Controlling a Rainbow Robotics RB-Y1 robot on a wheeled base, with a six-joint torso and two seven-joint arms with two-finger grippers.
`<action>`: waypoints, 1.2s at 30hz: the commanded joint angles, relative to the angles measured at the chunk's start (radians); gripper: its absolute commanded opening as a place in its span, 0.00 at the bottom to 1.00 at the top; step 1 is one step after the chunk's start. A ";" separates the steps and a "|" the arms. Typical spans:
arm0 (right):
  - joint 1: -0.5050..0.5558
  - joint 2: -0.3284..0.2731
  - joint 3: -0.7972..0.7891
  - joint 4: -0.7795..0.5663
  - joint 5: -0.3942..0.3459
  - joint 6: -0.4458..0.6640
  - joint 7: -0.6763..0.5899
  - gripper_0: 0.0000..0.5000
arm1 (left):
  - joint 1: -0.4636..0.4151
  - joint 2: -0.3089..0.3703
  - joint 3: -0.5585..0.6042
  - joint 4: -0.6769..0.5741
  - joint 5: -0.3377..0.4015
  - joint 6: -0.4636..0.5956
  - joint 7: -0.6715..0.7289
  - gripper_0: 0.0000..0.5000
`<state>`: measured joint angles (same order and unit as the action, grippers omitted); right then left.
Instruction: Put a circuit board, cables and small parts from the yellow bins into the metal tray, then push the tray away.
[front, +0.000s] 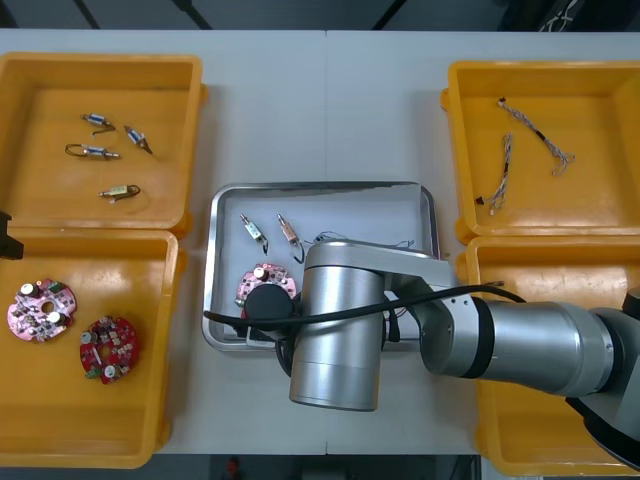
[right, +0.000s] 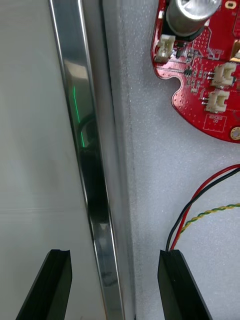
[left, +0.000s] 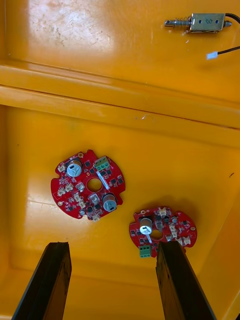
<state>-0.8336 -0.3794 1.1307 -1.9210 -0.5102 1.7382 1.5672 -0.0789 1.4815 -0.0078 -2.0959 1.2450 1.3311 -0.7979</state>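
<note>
Metal tray (right: 82, 150) rim between right end effector's (right: 114, 255) spread fingers (right: 50, 290); left end effector (left: 114, 247) spread.

Tray (front: 425, 200) sitting mid-counter (front: 270, 110), between bin pairs. Far-left bin (front: 60, 200) holding four small metal parts (front: 100, 152). Near-left bin (front: 100, 420) holding two circuit boards (front: 40, 310), left pincer (left: 112, 247) hanging over them. Far-right bin (front: 600, 190) holding cables (front: 535, 135). In tray: two loose parts (front: 254, 230) lying behind third board (front: 262, 280), wires (right: 200, 193) lying beside it. Right pincer (right: 115, 255) straddling tray rim, one finger outside, one inside.
</note>
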 joint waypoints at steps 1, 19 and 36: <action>0.002 0.028 0.035 -0.004 0.042 -0.022 0.037 1.00 | 0.014 -0.012 0.025 -0.019 -0.022 -0.010 -0.053 1.00; 0.041 0.028 0.060 0.010 0.071 -0.063 0.051 1.00 | 0.014 -0.012 0.026 -0.021 -0.026 -0.010 -0.055 1.00; 0.045 0.020 0.064 0.010 0.105 -0.074 0.053 0.00 | 0.014 -0.012 0.026 -0.021 -0.026 -0.010 -0.055 1.00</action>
<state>-0.8003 -0.3740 1.1771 -1.9028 -0.4301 1.6726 1.5705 -0.0789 1.4784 -0.0078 -2.0982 1.2295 1.3310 -0.7980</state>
